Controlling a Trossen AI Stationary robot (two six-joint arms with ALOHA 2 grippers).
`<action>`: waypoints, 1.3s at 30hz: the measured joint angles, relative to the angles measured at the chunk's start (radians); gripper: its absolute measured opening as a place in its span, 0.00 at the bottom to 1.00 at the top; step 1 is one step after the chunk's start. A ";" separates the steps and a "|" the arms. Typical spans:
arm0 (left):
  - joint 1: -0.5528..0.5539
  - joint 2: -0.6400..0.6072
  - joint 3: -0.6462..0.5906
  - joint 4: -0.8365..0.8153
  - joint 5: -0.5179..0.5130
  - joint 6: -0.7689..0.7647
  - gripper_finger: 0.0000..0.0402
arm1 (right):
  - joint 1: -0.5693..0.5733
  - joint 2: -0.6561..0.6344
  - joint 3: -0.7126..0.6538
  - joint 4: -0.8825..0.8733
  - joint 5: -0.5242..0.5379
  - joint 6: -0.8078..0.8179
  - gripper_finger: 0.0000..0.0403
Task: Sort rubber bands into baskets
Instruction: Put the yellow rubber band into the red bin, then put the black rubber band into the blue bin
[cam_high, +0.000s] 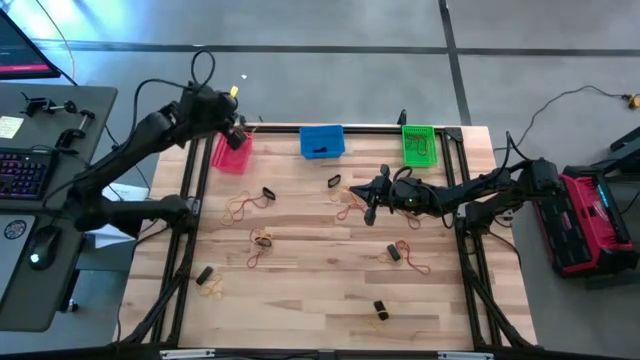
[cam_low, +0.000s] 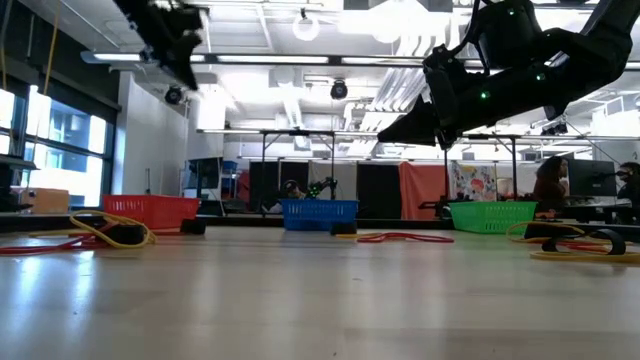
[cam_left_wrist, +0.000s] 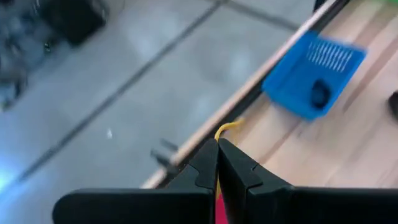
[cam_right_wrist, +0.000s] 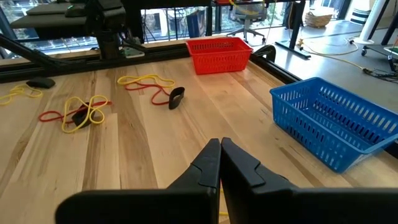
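My left gripper (cam_high: 236, 128) is high over the red-pink basket (cam_high: 231, 155) at the table's far left, shut on a thin yellow rubber band (cam_left_wrist: 227, 127). My right gripper (cam_high: 366, 196) hovers above the table's middle right, shut, with nothing showing between its fingers (cam_right_wrist: 219, 149). The blue basket (cam_high: 321, 141) holds a black band (cam_left_wrist: 319, 93). The green basket (cam_high: 419, 145) stands to its right. Yellow, red and black bands lie loose on the table (cam_high: 243, 205). My left gripper pinches the yellow band between its two fingertips (cam_left_wrist: 208, 155). Only a short curved piece of it (cam_left_wrist: 227, 127) sticks out past the tips. The band is lifted clear of the table, above the red-pink basket.
Loose bands lie near my right gripper (cam_high: 347, 207), at the table's left (cam_high: 262, 238), near right (cam_high: 398, 252) and near edge (cam_high: 380, 310). A black frame rail (cam_high: 300, 128) runs along the far edge behind the baskets. A desk with a keyboard (cam_high: 22, 170) stands left of the table.
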 joint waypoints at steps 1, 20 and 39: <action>0.022 0.011 -0.006 -0.010 0.017 0.000 0.00 | 0.000 0.000 0.000 0.000 0.000 0.000 0.00; 0.217 0.318 -0.131 -0.057 -0.021 0.025 0.00 | 0.000 0.000 0.000 -0.001 0.000 0.000 0.00; 0.085 0.275 -0.135 -0.104 -0.013 0.105 0.23 | 0.000 0.000 0.000 -0.005 -0.009 0.012 0.00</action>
